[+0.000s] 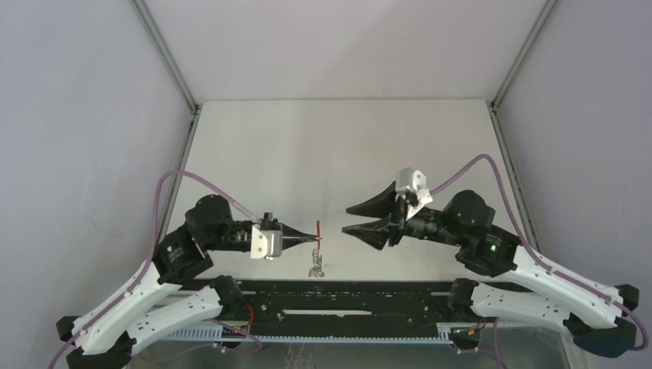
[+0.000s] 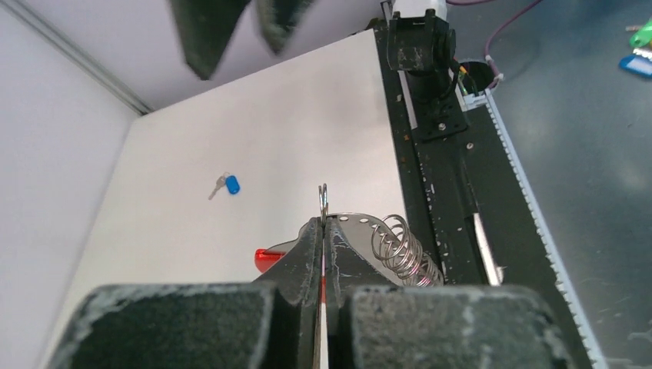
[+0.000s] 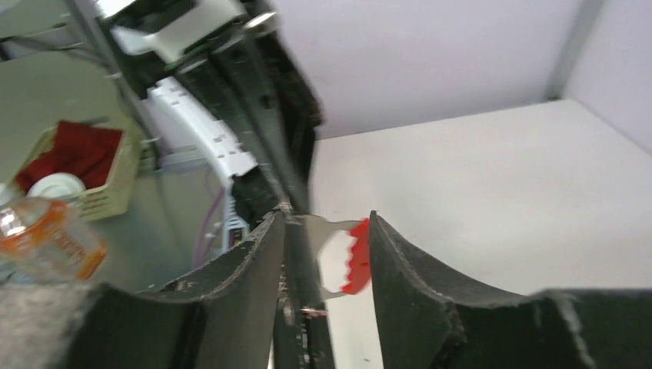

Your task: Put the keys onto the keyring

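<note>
Left wrist view: my left gripper (image 2: pixel 323 227) is clamped on the keyring (image 2: pixel 404 254), held up over the table's (image 2: pixel 231 115) near edge. The blue-tagged key (image 2: pixel 228 184) lies loose on the table, well apart, so I reckon the threading's all ahead. My right gripper (image 1: pixel 346 219) is moving quickly beside the ring, fingers apart.

Left gripper (image 1: pixel 311 237) jaws pinched tight on keyring (image 1: pixel 316 260), forearm level. Right gripper (image 1: pixel 346 219) jaws spread, fingertips facing keyring, just short of it.

Pale grey walls (image 1: pixel 77 115) enclose a white tabletop (image 1: pixel 338 146), aluminium struts (image 1: pixel 165 54) in corners.
</note>
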Controlling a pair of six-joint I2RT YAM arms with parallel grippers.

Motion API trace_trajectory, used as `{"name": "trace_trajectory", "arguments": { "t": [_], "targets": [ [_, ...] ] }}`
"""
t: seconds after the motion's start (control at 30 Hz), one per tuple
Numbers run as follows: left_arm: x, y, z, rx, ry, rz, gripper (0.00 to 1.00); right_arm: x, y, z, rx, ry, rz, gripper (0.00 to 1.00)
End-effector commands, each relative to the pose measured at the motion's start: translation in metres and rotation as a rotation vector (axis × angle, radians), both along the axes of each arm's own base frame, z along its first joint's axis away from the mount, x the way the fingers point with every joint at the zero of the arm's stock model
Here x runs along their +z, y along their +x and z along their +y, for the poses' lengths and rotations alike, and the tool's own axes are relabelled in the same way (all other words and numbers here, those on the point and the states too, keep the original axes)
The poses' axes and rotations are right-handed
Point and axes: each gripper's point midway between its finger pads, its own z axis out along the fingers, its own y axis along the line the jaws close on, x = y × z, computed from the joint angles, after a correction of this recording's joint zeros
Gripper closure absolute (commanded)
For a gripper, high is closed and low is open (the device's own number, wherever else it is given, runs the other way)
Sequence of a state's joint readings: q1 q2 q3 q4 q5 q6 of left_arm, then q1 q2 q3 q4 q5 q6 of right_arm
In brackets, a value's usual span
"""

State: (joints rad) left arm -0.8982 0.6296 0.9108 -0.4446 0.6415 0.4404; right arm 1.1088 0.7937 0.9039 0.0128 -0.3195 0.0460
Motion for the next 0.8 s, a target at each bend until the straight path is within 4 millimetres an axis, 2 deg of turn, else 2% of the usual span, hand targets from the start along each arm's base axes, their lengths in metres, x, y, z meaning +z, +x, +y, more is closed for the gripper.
{"name": "trace_trajectory", "arguments": {
  "t": [0.0, 0.03, 0.07, 0.13, 0.17, 0.3, 0.37, 0.4, 0.47, 0.57, 0.7, 0.77],
  "targets": [
    [0.005, -0.002, 0.001, -0.067, -0.037, -0.214, 1.0, -0.018, 0.047, -0.03, -0.244, -0.048, 0.169, 0.43],
    [0.005, -0.004, 0.001, -0.083, -0.04, -0.24, 1.0, -0.034, 0.062, -0.037, -0.32, -0.085, 0.238, 0.41],
    [0.007, -0.005, 0.0, -0.097, -0.047, -0.257, 1.0, -0.045, 0.076, -0.045, -0.383, -0.112, 0.281, 0.32],
    [0.01, -0.009, -0.001, -0.125, -0.061, -0.283, 1.0, -0.073, 0.109, -0.063, -0.54, -0.135, 0.441, 0.05],
    [0.01, -0.01, -0.002, -0.14, -0.065, -0.304, 1.0, -0.089, 0.125, -0.075, -0.627, -0.145, 0.518, 0.01],
    [0.014, -0.013, -0.002, -0.167, -0.093, -0.385, 1.0, -0.158, 0.174, -0.133, -0.961, -0.168, 0.74, 0.0],
    [0.017, -0.017, -0.001, -0.191, -0.109, -0.424, 1.0, -0.19, 0.188, -0.163, -1.1, -0.182, 0.807, 0.0],
    [0.021, -0.019, -0.001, -0.201, -0.121, -0.443, 1.0, -0.199, 0.194, -0.177, -1.16, -0.175, 0.835, 0.0],
    [0.027, -0.023, 0.0, -0.224, -0.144, -0.485, 1.0, -0.208, 0.202, -0.193, -1.229, -0.156, 0.869, 0.0],
    [0.025, -0.028, 0.001, -0.259, -0.16, -0.587, 1.0, -0.211, 0.21, -0.206, -1.281, -0.102, 0.904, 0.0],
    [0.028, -0.03, 0.002, -0.27, -0.177, -0.677, 1.0, -0.234, 0.218, -0.209, -1.191, -0.074, 1.032, 0.0],
    [0.029, -0.03, 0.002, -0.27, -0.18, -0.681, 1.0, -0.244, 0.225, -0.218, -1.204, -0.058, 1.085, 0.02]
  ]
}}
